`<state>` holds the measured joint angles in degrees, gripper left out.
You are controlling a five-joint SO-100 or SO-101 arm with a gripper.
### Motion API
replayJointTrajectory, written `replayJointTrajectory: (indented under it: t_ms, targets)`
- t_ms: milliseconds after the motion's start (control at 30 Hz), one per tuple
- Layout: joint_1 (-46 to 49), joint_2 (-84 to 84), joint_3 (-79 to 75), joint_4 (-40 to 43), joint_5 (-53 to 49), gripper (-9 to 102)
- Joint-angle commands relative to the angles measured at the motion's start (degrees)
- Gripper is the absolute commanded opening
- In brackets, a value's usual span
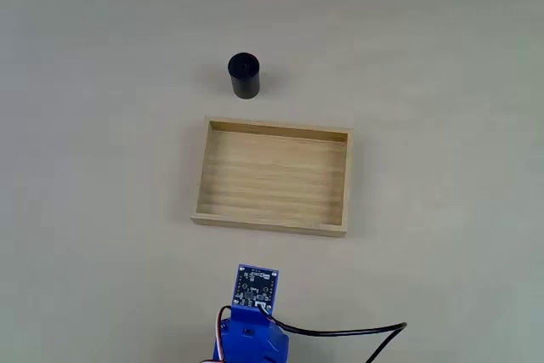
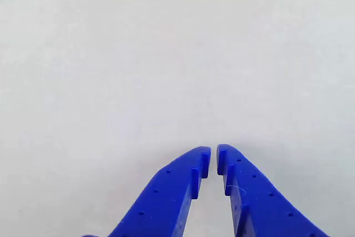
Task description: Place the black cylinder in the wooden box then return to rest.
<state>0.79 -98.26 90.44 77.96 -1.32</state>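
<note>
The bright blue plastic arm (image 1: 253,339) carries a small blue circuit board (image 1: 257,286) at its far end in the fixed view — a black cable (image 1: 340,331) trails right, red and white wires at its left. The blue two-finger gripper (image 2: 213,156) has tapered fingers (image 2: 166,192) dotted with small holes.

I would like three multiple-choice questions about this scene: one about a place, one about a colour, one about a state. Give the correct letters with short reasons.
1. In the fixed view, where is the small matte black cylinder?
A. inside the box
B. on the table beyond the box's far wall
C. between the gripper's fingers

2. What colour are the gripper fingers?
A. blue
B. orange
C. white

3. What does the shallow light-wood rectangular box hold?
A. the cylinder
B. a cable
C. nothing

Answers:
1 B, it stands upright above the box's upper left corner, apart from it.
2 A, the other view shows blue plastic fingers.
3 C, its plank floor is bare.
</note>
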Motion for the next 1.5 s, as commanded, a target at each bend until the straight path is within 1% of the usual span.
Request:
replayJointTrajectory:
  t_ms: [0,467,633,800,1167,1367,1467]
  targets:
    - [-0.97,-0.53,1.85,0.09,-0.44,0]
    - [-0.97,-0.53,1.85,0.09,-0.44,0]
    - [-1.41,-0.44,1.85,-0.44,2.64,0]
    - [-0.62,5.27,0.09,-7.29,6.5,0]
    - [-0.7,18.11,-9.93,-18.37,17.14,0]
    - [-1.23,25.14,-14.59,-26.89,17.23,0]
    - [-1.67,29.36,-18.02,-28.56,16.79,0]
